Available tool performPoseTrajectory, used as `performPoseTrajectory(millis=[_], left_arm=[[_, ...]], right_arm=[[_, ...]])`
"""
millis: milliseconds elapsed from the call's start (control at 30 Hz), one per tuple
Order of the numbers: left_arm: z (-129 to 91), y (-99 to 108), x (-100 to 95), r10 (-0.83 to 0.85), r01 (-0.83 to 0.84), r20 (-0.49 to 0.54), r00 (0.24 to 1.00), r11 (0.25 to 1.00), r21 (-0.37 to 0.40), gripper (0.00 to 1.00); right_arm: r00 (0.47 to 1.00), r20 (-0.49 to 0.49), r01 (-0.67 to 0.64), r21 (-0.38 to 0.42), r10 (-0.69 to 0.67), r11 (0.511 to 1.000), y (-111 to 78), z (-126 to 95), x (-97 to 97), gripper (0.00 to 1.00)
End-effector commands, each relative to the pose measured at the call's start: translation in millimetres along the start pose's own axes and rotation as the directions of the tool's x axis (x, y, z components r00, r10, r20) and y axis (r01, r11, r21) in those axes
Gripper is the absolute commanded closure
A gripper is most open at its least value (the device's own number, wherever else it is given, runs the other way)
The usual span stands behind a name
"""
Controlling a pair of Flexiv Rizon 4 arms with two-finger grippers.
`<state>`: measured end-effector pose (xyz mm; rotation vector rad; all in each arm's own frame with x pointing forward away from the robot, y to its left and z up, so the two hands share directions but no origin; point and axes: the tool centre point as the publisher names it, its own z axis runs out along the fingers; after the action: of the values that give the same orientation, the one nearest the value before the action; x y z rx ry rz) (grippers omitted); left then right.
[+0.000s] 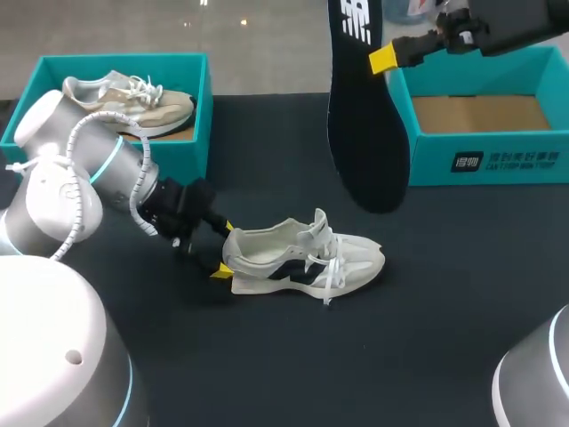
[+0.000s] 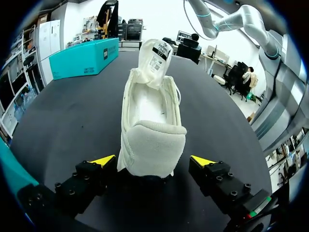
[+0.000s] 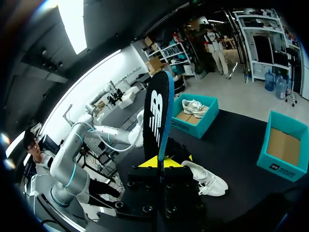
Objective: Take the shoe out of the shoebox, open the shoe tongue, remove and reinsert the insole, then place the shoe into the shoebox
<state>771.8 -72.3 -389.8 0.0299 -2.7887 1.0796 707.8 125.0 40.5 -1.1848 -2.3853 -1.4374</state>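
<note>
My right jaws grip the black insole (image 1: 364, 133), lifted high at the far side, clear of the sneaker (image 1: 302, 260) for reinsertion. The sneaker lies mid-worktop (image 1: 427, 338). My left jaws stand open either side of its heel, probably to steady it. The empty shoebox (image 1: 498, 160) sits far right

A: What kind of site is this?

B: Robot lab, a test cell. Left arm (image 1: 53, 178) and right arm (image 1: 520, 20) come in over one black counter (image 1: 462, 294). Blue-lit rings on the joints.

A: Could be a shop. Shoes around.

B: Laid out like a test set. Left shoebox (image 1: 200, 116) and right shoebox (image 1: 484, 160), teal and open, sit at the far side. Loose shoe (image 1: 302, 258) lies on the bare counter, boxed shoe (image 1: 133, 102) in the left one. White cable (image 1: 76, 142) loops outside the left arm.
</note>
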Motion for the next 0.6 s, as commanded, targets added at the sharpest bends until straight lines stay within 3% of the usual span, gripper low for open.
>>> performPoseTrajectory(millis=[33,300,600], left_arm=[[-4,-5,2.0,0.001,-0.002,-0.010,1.000,0.998,-0.056,0.00],[-19,-19,4.8,-0.059,0.063,0.023,0.998,0.960,-0.272,0.00],[-29,-30,8.1,-0.052,0.068,0.054,0.997,0.925,-0.375,0.00]], right_arm=[[1.000,0.001,-0.001,0.003,0.001,1.000,2.2,2,-0.4,1.00],[1.000,0.001,-0.001,0.003,0.001,1.000,2.2,2,-0.4,1.00],[1.000,0.001,-0.001,0.003,0.001,1.000,2.2,2,-0.4,1.00]])
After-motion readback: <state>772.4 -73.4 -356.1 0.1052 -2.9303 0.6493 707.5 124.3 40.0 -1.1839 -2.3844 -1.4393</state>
